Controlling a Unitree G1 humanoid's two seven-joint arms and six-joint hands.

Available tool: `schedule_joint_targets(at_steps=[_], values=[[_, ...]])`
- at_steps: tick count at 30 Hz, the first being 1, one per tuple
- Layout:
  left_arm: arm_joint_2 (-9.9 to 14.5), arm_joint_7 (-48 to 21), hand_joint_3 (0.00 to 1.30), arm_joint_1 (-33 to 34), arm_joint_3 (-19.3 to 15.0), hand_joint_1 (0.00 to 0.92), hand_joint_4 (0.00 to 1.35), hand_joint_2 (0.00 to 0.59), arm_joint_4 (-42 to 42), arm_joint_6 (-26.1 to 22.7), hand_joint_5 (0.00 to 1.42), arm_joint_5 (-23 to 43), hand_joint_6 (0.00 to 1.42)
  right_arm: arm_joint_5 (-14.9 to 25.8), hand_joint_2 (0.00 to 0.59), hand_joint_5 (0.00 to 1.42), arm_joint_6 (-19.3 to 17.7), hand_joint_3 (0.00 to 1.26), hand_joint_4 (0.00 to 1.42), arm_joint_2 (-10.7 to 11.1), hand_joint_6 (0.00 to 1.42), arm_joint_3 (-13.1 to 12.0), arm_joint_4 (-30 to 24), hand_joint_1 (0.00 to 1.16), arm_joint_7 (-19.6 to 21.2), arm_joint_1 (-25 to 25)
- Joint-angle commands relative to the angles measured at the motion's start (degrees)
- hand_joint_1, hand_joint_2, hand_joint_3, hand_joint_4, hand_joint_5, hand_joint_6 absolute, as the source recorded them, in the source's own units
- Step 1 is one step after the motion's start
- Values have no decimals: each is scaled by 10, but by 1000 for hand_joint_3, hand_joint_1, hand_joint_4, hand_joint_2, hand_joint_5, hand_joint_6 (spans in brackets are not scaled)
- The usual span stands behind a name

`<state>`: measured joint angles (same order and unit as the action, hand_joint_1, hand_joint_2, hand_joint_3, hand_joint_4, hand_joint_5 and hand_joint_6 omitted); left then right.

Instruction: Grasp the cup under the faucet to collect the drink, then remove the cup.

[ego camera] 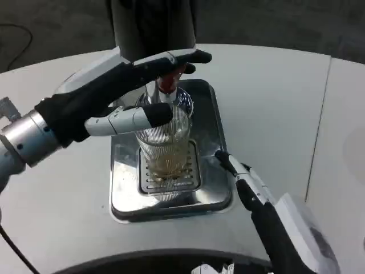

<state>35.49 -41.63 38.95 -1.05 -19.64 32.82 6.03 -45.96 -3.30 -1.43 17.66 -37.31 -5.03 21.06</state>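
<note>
Mid-fill: left hand [122,94] fingers spread at the faucet above the cup [164,140]; right hand [251,185], at five o'clock, fingers unclear. Next, likely withdraw cup.

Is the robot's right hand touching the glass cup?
Apart. In the head view the right hand hovers by the metal tray, with bare tray between its fingers and the cup.

A white counter [268,103] with a rounded edge carries a shiny metal drip tray [214,194] near its middle. A thin seam crosses the counter at three o'clock from the tray. The dispenser's dark body [154,25] rises at the tray's twelve o'clock end.
</note>
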Motion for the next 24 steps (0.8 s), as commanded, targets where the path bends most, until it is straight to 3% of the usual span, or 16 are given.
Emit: schedule_joint_targets(at_steps=[1,10,17,24], values=[[13,-15,173,-24,16,0,94,62,-4,-3,165,-23,110,9,147,1,8,28,26,-33,96,31,76,891,52,-50],[13,-11,167,-25,18,0,94,57,-1,-4,159,-24,109,57,154,0,11,0,0,-54,0,35,256,838,168,-188],[13,-8,166,-23,18,0,94,54,-1,-5,155,-24,100,82,142,0,20,0,0,-53,0,41,306,822,217,-243],[10,2,166,-20,23,0,91,52,0,0,154,-35,96,110,146,0,31,0,0,-68,0,42,352,811,259,-296]])
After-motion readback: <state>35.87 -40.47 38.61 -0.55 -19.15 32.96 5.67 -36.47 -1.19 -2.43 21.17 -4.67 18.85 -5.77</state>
